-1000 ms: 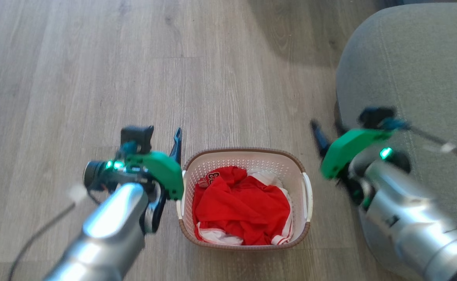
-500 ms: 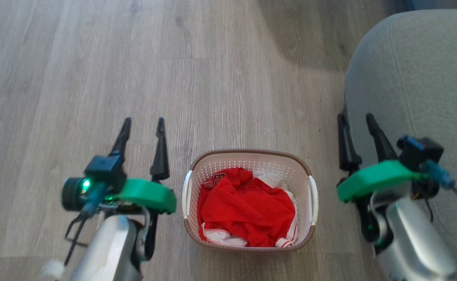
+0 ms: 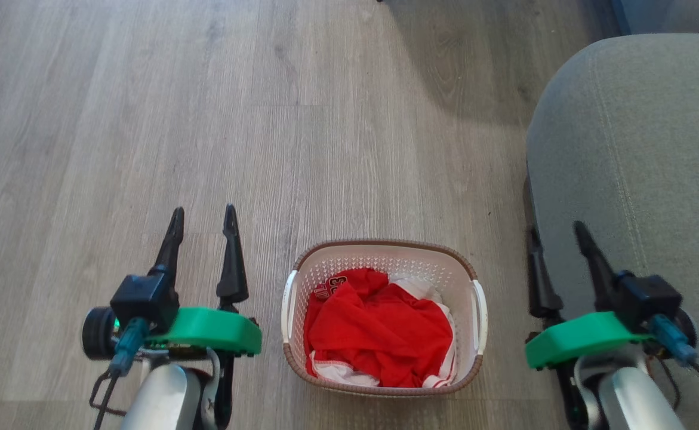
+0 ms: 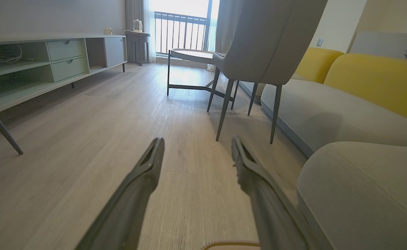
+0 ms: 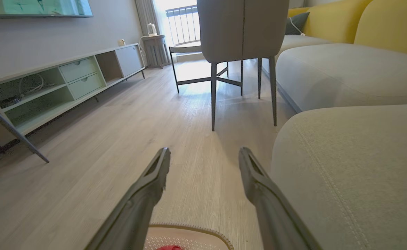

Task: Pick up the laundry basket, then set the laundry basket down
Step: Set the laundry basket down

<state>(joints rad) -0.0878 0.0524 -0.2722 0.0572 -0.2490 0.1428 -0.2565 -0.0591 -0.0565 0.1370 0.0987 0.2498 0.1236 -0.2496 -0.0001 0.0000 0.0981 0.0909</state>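
Laundry basket [image 3: 383, 244] on floor [image 3: 325, 119], lower centre, red clothing [image 3: 379, 328] inside. Left gripper [image 3: 203, 210] lower left, right gripper [image 3: 554, 228] lower right: both spread, empty, flanking basket, likely for two-sided lift.

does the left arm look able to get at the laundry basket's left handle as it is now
Probably yes. The left gripper is open, beside the laundry basket, and just bare floor lies between it and the white left handle.

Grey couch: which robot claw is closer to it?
Right. The right gripper is at the couch's edge; the left gripper is beyond the basket, over the floor.
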